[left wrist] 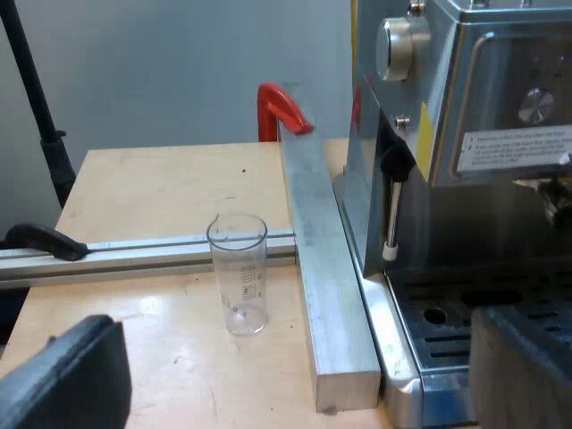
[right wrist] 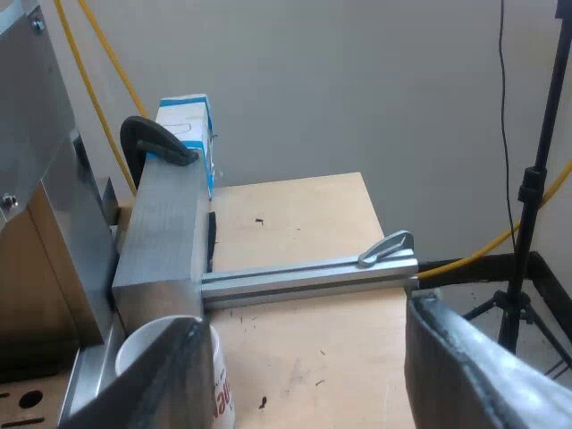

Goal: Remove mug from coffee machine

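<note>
**Mug** (right wrist: 219, 371): white with red print. It stands at the near end of a metal bar (right wrist: 161, 241), just beside the machine's (right wrist: 36, 206) base. It seems to rest on the tabletop (right wrist: 304, 214) and not on the drip tray, though its foot is hidden.

**Right gripper** (right wrist: 304, 357): fingers (right wrist: 474, 375) spread wide, released, holding nothing. One finger hangs in front of the mug's rim; I cannot tell whether it touches.

**Left gripper** (left wrist: 299, 357): fingers (left wrist: 67, 380) likewise spread and released. It hangs over the other bar (left wrist: 326, 286) at the machine's side, one finger above the drip tray (left wrist: 447, 326).

**Measuring glass** (left wrist: 238, 273): clear, upright, empty as far as can be seen. It stands on the tabletop in the angle where a cross rail (left wrist: 134, 255) meets that bar.

**Fixtures**:
- red clamp (left wrist: 281, 112) at the bar's far end
- black clamp (left wrist: 45, 241) on the cross rail
- second black clamp (right wrist: 156, 143)
- blue-and-white carton (right wrist: 188, 125), by the far edge
- rail with a lever (right wrist: 386, 248) running toward the tabletop's edge

**Task status**: judged all but done. No mug shows on the drip tray, the mug appears set down off it, and neither gripper grips anything. What is left, if anything, is drawing the right gripper clear without knocking the mug.
</note>
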